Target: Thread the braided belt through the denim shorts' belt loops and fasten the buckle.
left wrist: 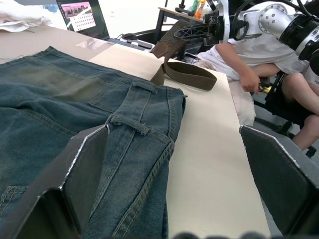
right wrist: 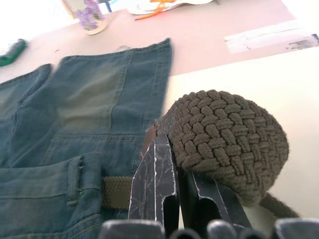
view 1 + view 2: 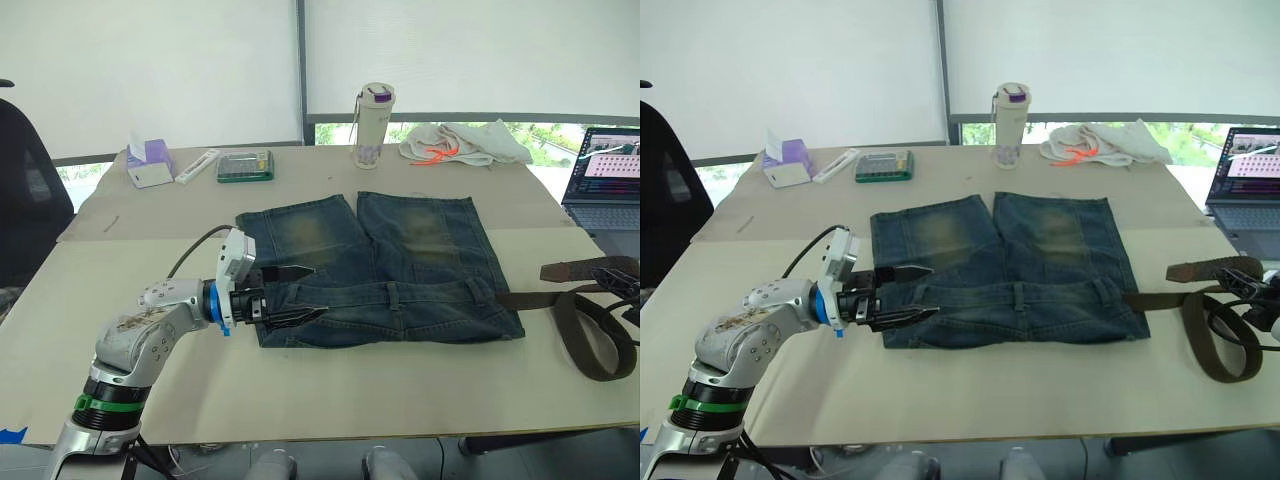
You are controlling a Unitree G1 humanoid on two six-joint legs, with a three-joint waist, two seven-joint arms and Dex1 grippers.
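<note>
The denim shorts [image 3: 400, 265] lie flat mid-table, waistband toward me, legs pointing away. My left gripper [image 3: 318, 290] is open at the waistband's left end, one finger over the denim [image 1: 75, 174] and the other past its edge. The braided belt [image 3: 590, 345] comes out of the waistband's right end and curls on the table at the right. My right gripper [image 2: 174, 164] is shut on a folded part of the belt [image 2: 224, 134]. Belt loops [image 3: 395, 293] sit along the waistband. I cannot make out the buckle.
Along the far edge stand a bottle [image 3: 374, 125], a tissue box [image 3: 148, 163], a green case [image 3: 245, 166] and a white cloth with orange cord [image 3: 465, 143]. A laptop [image 3: 605, 180] is at the far right. A seated person [image 1: 259, 59] is beyond the table's right end.
</note>
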